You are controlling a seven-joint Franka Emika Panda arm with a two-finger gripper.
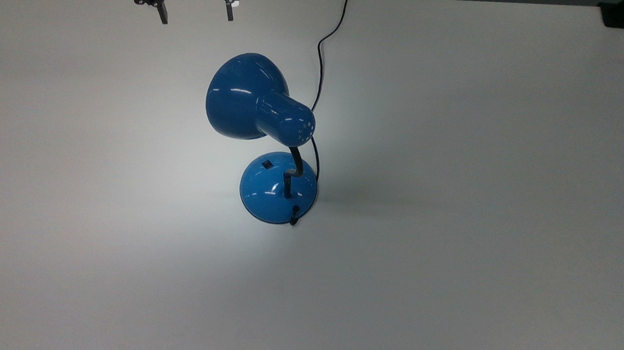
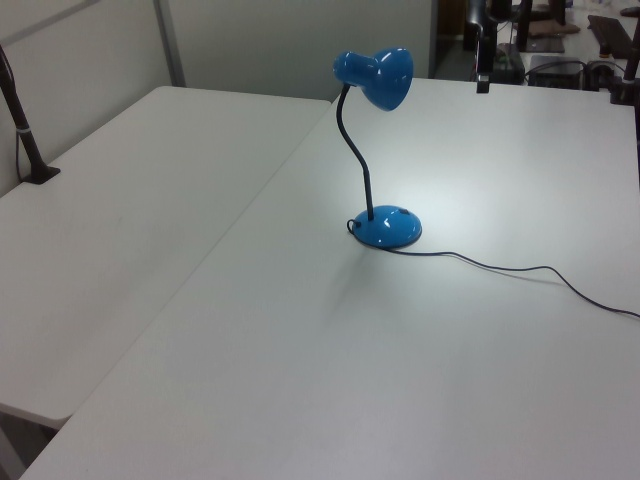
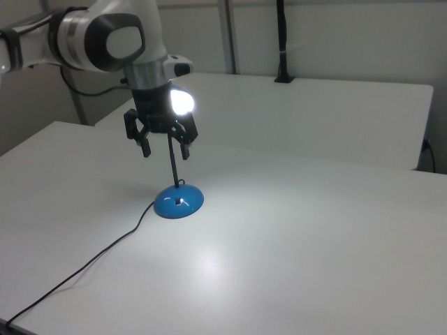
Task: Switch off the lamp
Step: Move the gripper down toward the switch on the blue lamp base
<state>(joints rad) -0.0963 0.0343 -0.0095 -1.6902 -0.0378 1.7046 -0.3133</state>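
Hovering with fingers spread, the gripper (image 1: 195, 16) hung well apart from the lit lamp (image 1: 262, 138) on the table (image 1: 483, 154).
Descending carelessly risked striking the shade (image 1: 240, 96) and tipping the lamp before reaching the switch (image 1: 267, 165).

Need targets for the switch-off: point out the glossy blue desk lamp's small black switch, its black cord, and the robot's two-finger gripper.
small black switch (image 1: 267, 164), top view, on the domed blue base.
black cord (image 1: 320, 60), top view, mid-run on the table.
gripper (image 1: 196, 15), top view, midway between its open fingertips.
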